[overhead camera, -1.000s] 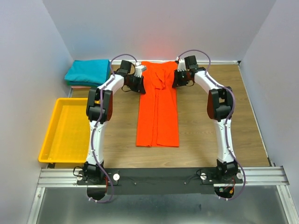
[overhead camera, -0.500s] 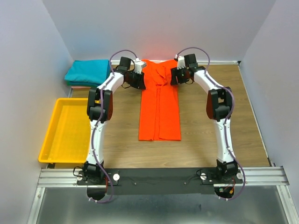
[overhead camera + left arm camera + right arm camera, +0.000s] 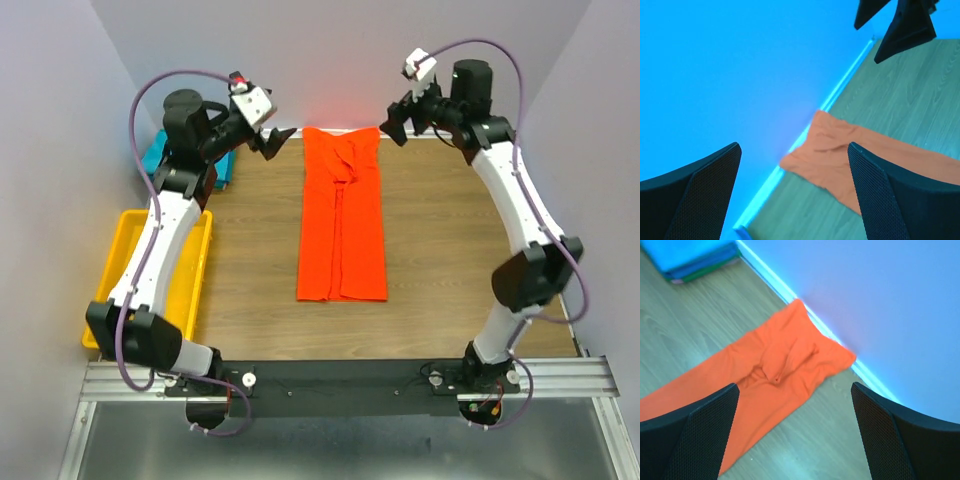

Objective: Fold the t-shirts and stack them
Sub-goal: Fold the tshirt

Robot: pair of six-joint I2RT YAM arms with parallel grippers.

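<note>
The orange-red t-shirt (image 3: 341,215) lies flat as a long narrow strip on the wooden table, its far end against the back wall and creased there (image 3: 777,365). My left gripper (image 3: 276,140) hangs open in the air to the left of that far end, nothing between its fingers (image 3: 695,200). To the right of the same end my right gripper (image 3: 398,124) is raised and open, also empty. A folded teal t-shirt (image 3: 690,255) sits on a stack in the back left corner, mostly hidden behind my left arm in the top view (image 3: 150,160).
A yellow plastic tray (image 3: 196,270) stands at the left table edge, partly covered by my left arm. Walls close the table at the back and both sides. Bare wood lies on both sides of the orange strip.
Both grippers opened and let go of the orange shirt's far end, then rose and swung outward. The shirt slid slightly toward the back wall before release.
</note>
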